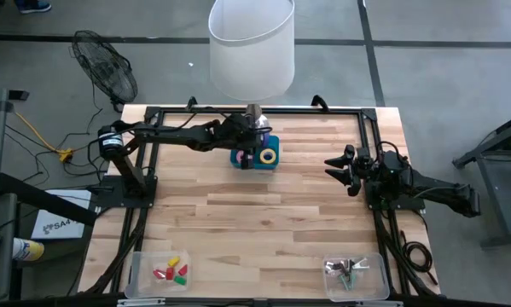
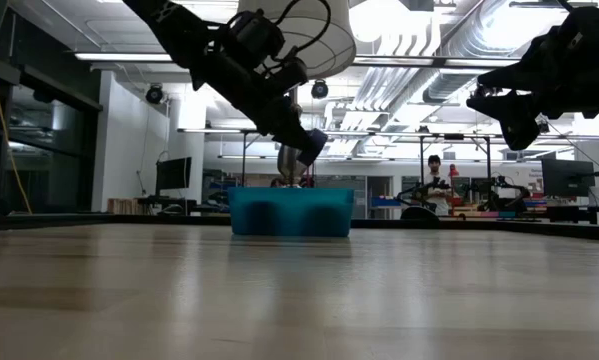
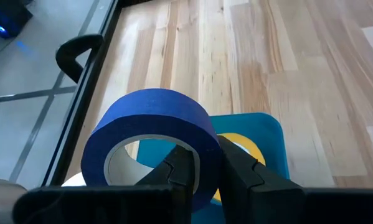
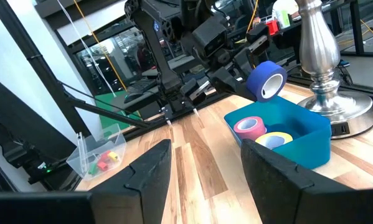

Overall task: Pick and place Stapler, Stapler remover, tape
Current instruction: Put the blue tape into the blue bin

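Step in hand: the left pincer [image 3: 202, 177] is clamped on the wall of a blue tape roll [image 3: 154, 134], one finger inside the ring and one outside, and holds it in the air just over the blue bin [image 4: 298, 140]. This looks like the placing stage for that roll.
Tape already placed: a pink roll [image 4: 250, 127] and a yellow roll [image 4: 274, 140] lie inside the bin.
Next move: judging from the wrist view, the roll needs lowering into the free part of the bin, then the fingers part so the ring drops flat rather than catching on the rim or stacking on the yellow roll.
Right pincer [image 1: 339, 169]: fingers apart, holding nothing, waiting above the right side of the bench [image 1: 264, 222], well apart from the bin.
In the way: the lamp [image 1: 252, 47] stands just behind the bin; its metal stem [image 4: 320, 43] and base are close to the left arm, so a wide swing could knock it.
Other things: a clear tray of small coloured blocks [image 1: 171, 271] at the front left of the bench, and a clear tray of metal pieces [image 1: 351, 271] at the front right; I cannot tell what those are.
Stapler: none that I can make out.
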{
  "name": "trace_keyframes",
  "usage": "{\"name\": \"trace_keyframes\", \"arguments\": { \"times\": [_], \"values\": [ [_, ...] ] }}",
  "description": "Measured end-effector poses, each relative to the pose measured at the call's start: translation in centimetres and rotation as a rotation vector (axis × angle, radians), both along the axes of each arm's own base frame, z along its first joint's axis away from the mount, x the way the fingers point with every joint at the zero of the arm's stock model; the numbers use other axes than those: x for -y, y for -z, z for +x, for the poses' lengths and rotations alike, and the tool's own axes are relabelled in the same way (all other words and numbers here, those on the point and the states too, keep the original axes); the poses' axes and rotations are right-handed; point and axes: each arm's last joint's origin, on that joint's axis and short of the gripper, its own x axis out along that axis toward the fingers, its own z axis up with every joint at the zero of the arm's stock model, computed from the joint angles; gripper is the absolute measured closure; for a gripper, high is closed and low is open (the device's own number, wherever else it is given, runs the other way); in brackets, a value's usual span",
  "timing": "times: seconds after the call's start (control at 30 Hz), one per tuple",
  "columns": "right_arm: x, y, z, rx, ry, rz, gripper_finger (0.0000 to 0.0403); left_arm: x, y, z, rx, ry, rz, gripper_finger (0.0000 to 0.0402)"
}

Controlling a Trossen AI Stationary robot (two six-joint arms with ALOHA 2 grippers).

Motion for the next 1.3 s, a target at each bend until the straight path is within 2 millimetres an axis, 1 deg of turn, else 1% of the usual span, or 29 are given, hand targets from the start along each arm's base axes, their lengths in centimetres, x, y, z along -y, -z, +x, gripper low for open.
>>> {"name": "trace_keyframes", "arguments": {
  "times": [0.17, 0.33, 0.7, 0.87, 0.97, 1.17, 1.3],
  "values": [
    [0.0, 0.0, 0.0, 0.000, 0.000, 0.000, 0.0217, 0.0, 0.1, -0.1, -0.017, -0.008, -0.003, 0.0360],
    [0.0, 0.0, 0.0, 0.000, 0.000, 0.000, 0.0217, 0.0, 0.7, -0.5, -0.078, -0.070, -0.048, 0.0360],
    [0.0, 0.0, 0.0, 0.000, 0.000, 0.000, 0.0217, -0.1, 1.1, -0.8, -0.102, -0.201, -0.112, 0.0360],
    [0.0, 0.0, 0.0, 0.000, 0.000, 0.000, 0.0217, -0.1, 1.0, -0.8, -0.087, -0.222, -0.134, 0.0358],
    [0.0, 0.0, 0.0, 0.000, 0.000, 0.000, 0.0217, -0.1, 1.0, -0.8, -0.083, -0.229, -0.146, 0.0344],
    [0.0, 0.0, 0.0, 0.000, 0.000, 0.000, 0.0217, -0.1, 1.1, -0.8, -0.085, -0.222, -0.163, 0.0288],
    [0.0, 0.0, 0.0, 0.000, -0.001, 0.000, 0.0217, 0.0, 1.1, -0.8, -0.085, -0.206, -0.175, 0.0265]
  ]
}}
